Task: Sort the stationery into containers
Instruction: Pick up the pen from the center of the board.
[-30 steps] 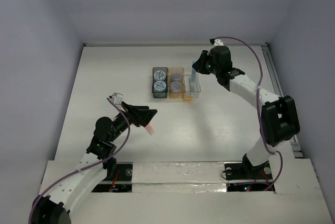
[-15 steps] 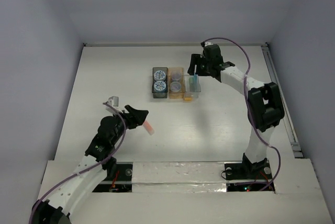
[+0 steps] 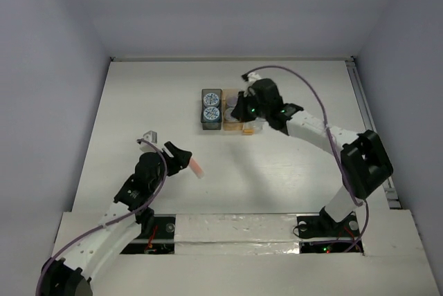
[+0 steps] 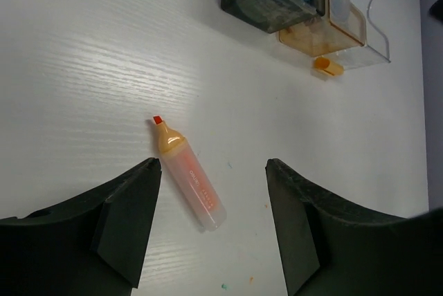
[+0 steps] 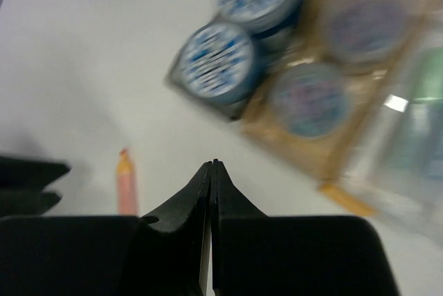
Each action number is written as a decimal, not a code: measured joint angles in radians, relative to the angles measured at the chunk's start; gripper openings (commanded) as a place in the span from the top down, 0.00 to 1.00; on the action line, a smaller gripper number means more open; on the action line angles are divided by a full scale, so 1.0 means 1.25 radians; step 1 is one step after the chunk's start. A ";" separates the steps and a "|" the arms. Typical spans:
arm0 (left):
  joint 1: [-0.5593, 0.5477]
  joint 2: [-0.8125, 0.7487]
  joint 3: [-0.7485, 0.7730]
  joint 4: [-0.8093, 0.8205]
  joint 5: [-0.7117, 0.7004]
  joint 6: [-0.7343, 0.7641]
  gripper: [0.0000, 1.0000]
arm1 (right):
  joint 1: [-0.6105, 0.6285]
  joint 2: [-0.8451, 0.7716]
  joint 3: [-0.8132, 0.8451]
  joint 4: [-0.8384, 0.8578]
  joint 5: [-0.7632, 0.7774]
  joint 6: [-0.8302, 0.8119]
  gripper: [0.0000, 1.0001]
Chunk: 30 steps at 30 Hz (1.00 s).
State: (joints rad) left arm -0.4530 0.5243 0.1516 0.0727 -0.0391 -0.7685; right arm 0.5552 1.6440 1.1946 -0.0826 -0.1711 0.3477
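Pickup step: orange highlighter lies flat below the left gripper, between its wide-spread jaws. Next move likely needs descent and closure across the barrel. Far ahead, right gripper, pinched together and empty, hovers over the 3 containers

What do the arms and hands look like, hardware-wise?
White links, black joints on the left arm and right arm. The left hand and right hand have matte black wedge-shaped fingers. A purple cable loops along each arm.
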 measured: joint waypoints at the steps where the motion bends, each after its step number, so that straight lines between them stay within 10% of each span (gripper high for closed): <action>1: -0.002 -0.014 0.005 -0.011 -0.009 0.001 0.42 | 0.041 0.001 -0.008 0.005 -0.005 0.000 0.86; 4: -0.003 -0.072 0.042 -0.047 -0.047 0.007 0.42 | 0.162 0.014 -0.034 0.012 -0.017 -0.001 0.43; 8: -0.003 -0.158 0.108 -0.079 -0.107 0.016 0.43 | 0.275 0.053 -0.047 0.009 -0.027 -0.016 0.21; 20: -0.003 -0.352 0.149 -0.169 -0.176 0.022 0.46 | 0.408 0.312 0.190 -0.125 0.094 -0.095 0.27; 30: -0.003 -0.389 0.209 -0.190 -0.193 0.043 0.46 | 0.449 0.425 0.342 -0.227 0.216 -0.123 0.62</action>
State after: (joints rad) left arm -0.4572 0.0376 0.4133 -0.1646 -0.2798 -0.7151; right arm 1.1164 2.1746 1.6222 -0.3668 0.0986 0.1944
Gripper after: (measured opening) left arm 0.544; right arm 0.463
